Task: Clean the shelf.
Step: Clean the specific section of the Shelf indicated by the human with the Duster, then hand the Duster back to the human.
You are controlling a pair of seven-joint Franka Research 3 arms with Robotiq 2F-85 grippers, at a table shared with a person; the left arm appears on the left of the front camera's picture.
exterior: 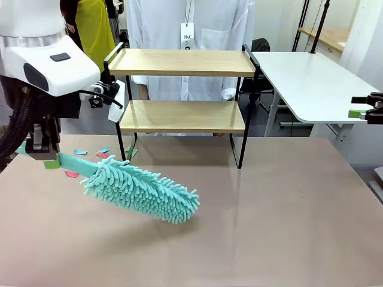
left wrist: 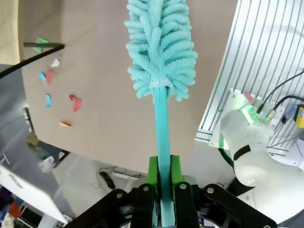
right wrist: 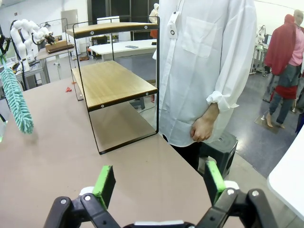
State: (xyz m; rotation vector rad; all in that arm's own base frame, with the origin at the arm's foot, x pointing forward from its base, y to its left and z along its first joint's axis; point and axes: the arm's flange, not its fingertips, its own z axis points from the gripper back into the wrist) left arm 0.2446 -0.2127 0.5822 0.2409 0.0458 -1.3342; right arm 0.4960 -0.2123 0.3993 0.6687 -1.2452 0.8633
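Observation:
The shelf (exterior: 182, 63) stands at the back middle of the brown table, both of its wooden boards bare; in the right wrist view the shelf (right wrist: 111, 83) sits ahead and to the left. My left gripper (exterior: 51, 160) is shut on the handle of a teal fluffy duster (exterior: 143, 191), whose head hangs just above the table in front of the shelf. In the left wrist view the green pads (left wrist: 153, 171) clamp the duster (left wrist: 161, 42) by its handle. My right gripper (exterior: 362, 110) hovers at the far right, open and holding nothing (right wrist: 159, 183).
Small coloured paper scraps (exterior: 102, 154) lie on the table left of the shelf's feet, also seen as scraps (left wrist: 52, 90) from the left wrist. A person in a white coat (exterior: 191, 24) stands behind the shelf. A white side table (exterior: 305, 84) is at the right.

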